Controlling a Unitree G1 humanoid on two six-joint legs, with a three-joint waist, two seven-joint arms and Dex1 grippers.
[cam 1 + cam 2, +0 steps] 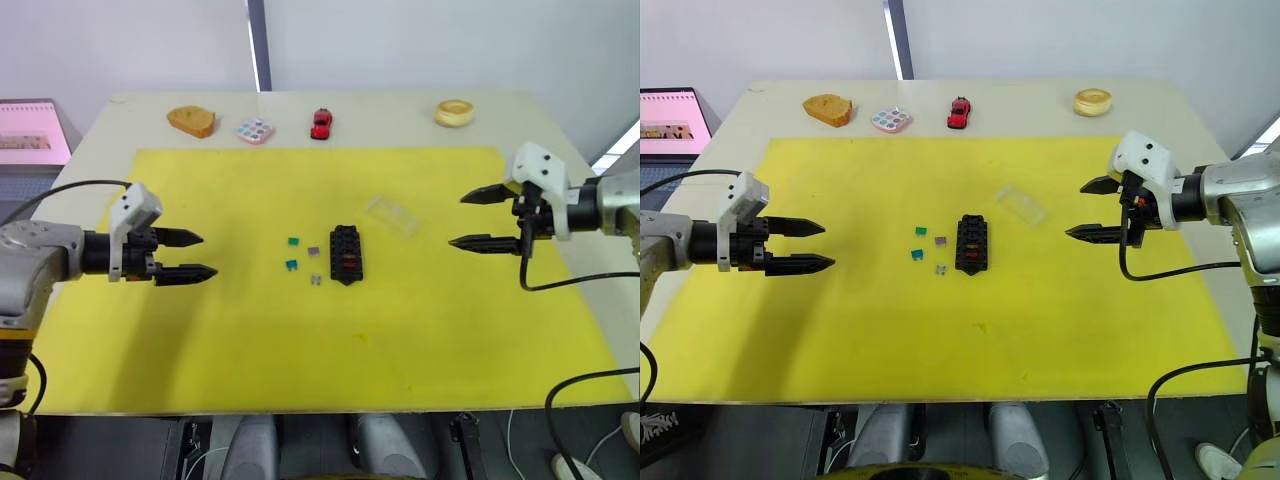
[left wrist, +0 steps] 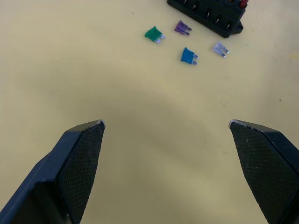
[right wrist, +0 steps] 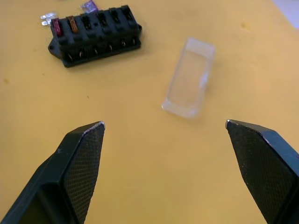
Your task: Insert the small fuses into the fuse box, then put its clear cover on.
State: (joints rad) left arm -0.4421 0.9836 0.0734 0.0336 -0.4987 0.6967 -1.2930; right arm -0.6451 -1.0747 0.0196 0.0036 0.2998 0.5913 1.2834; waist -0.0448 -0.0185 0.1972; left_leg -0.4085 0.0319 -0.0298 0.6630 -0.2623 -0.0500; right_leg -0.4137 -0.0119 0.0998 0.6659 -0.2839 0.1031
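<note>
- While both arms hover over the yellow mat [image 1: 200, 380] on the bench [image 1: 120, 125], nothing is gripped: the job looks barely begun, with most fuses loose.
- Left claw [image 1: 195, 254] hangs over the mat's left side, its fingers spread moderately, holding and touching nothing, well apart from the fuses.
- Right claw [image 1: 468, 218] hangs over the mat's right side, fingers spread wide and empty, near the cover but not touching it.
- Box [image 1: 346, 253] lies mid-mat; the right wrist view shows a red fuse [image 3: 56, 27] and a brownish fuse [image 3: 72, 24] already seated at one end, the other slots empty.
- Cover [image 1: 392, 216] lies flat just right of and beyond the box, apart from it.
- Loose fuses sit just left of the box: green fuse [image 2: 153, 34], blue fuse [image 2: 188, 55], purple fuse [image 2: 182, 27] and clear fuse [image 2: 220, 48].
- Far edge, off the mat: bread [image 1: 190, 121], a paint tray [image 1: 254, 131], a toy car [image 1: 321, 123] and a tape roll [image 1: 454, 113].
- Risks, as I judge them: the fuses lie flat and thin, so a claw may skid over one or flick it away; they sit close together, so reaching for one may knock its neighbour; the light box may slide when a fuse is pressed in unless steadied; the faint cover is easy to misjudge and nudge.
</note>
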